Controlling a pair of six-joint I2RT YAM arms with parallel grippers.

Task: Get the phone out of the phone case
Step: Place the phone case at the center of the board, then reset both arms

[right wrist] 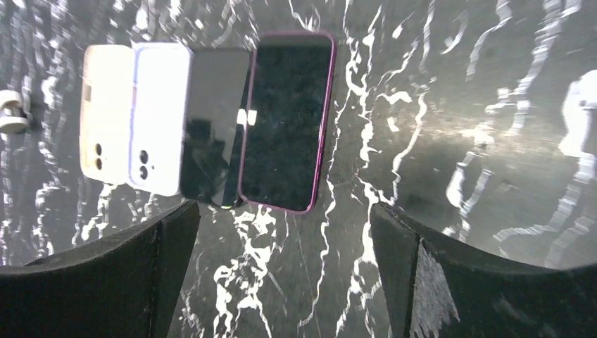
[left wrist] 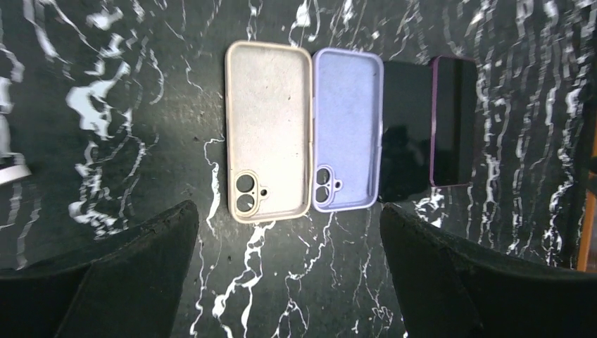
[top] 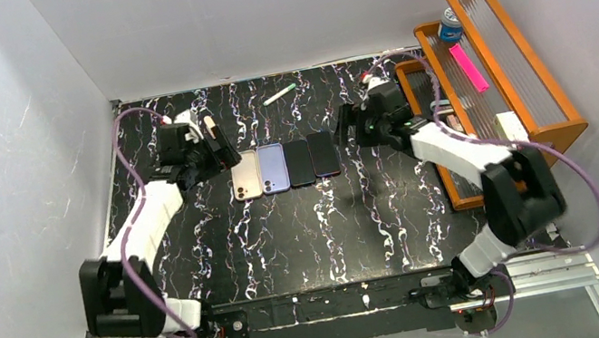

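Observation:
Four items lie in a row on the black marble table. From the left they are an empty beige case [top: 246,176] [left wrist: 269,130], an empty lavender case [top: 274,169] [left wrist: 347,130], a bare black phone [top: 299,162] [right wrist: 215,127], and a bare purple-framed phone [top: 324,154] [right wrist: 287,120], screen up. My left gripper [top: 219,150] [left wrist: 290,282] is open and empty, hovering just left of the beige case. My right gripper [top: 350,133] [right wrist: 281,282] is open and empty, hovering just right of the purple-framed phone. Neither touches anything.
A wooden rack [top: 528,75] stands at the right edge, holding a blue can [top: 449,24] and a pink item [top: 469,67]. A green and white pen [top: 279,94] lies near the back wall. White walls enclose the table.

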